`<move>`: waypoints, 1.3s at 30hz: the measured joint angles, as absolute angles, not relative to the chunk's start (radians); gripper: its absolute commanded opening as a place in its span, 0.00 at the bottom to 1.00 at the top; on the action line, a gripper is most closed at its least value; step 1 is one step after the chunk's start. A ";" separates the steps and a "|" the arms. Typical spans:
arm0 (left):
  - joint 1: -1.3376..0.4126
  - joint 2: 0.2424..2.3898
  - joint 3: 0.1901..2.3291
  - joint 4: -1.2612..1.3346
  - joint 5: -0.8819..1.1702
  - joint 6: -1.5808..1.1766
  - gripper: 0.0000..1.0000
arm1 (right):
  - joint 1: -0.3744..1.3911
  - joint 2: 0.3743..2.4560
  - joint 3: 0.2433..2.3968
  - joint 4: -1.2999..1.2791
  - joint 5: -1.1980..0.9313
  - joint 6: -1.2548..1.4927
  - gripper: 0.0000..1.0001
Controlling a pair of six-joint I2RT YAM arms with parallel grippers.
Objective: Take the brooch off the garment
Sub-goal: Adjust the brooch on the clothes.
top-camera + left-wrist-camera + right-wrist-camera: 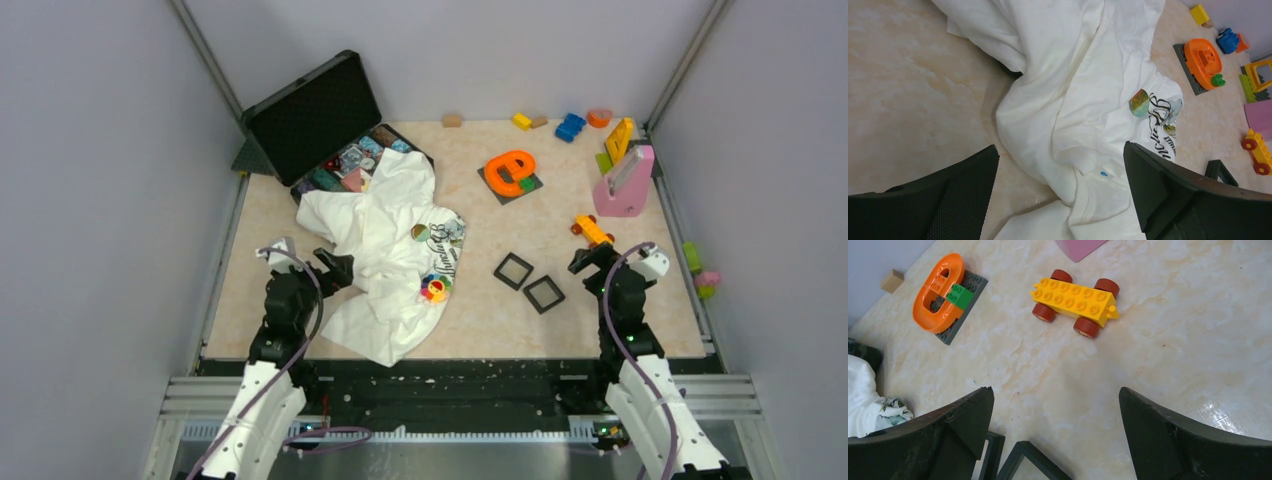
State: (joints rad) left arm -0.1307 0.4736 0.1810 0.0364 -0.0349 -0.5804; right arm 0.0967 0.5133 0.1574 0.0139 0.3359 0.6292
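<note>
left claw (pixel 336 268) apart, beside garment (pixel 385 235) | right claw (pixel 588 260) apart, near yellow car (pixel 592 231) | brooch (pixel 434 289) on garment

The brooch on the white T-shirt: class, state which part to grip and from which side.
Pinch the brooch across its ring of bead petals, coming down from above: it seems to lie flat, face up, on the garment, so only its rim offers purchase. The open left gripper sits nearer.
</note>
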 measured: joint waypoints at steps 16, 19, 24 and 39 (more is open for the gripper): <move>-0.133 0.630 0.158 0.258 0.305 -0.532 0.95 | 0.097 0.447 0.153 0.023 0.209 0.565 0.99; -0.142 0.751 0.168 0.274 0.335 -0.529 0.94 | 0.098 0.467 0.176 0.001 0.121 0.538 0.95; -0.151 0.863 0.192 0.277 0.352 -0.529 0.91 | 0.129 0.577 0.299 -0.016 -0.039 0.506 0.91; -0.152 1.078 0.288 0.284 0.364 -0.533 0.77 | 0.696 1.155 0.616 -0.020 -0.060 0.410 0.78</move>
State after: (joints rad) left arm -0.1516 1.0779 0.2882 0.2840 0.3637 -0.5327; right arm 0.6960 1.1553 0.6163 -0.0196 -0.0597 0.4099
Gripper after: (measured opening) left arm 0.828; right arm 0.822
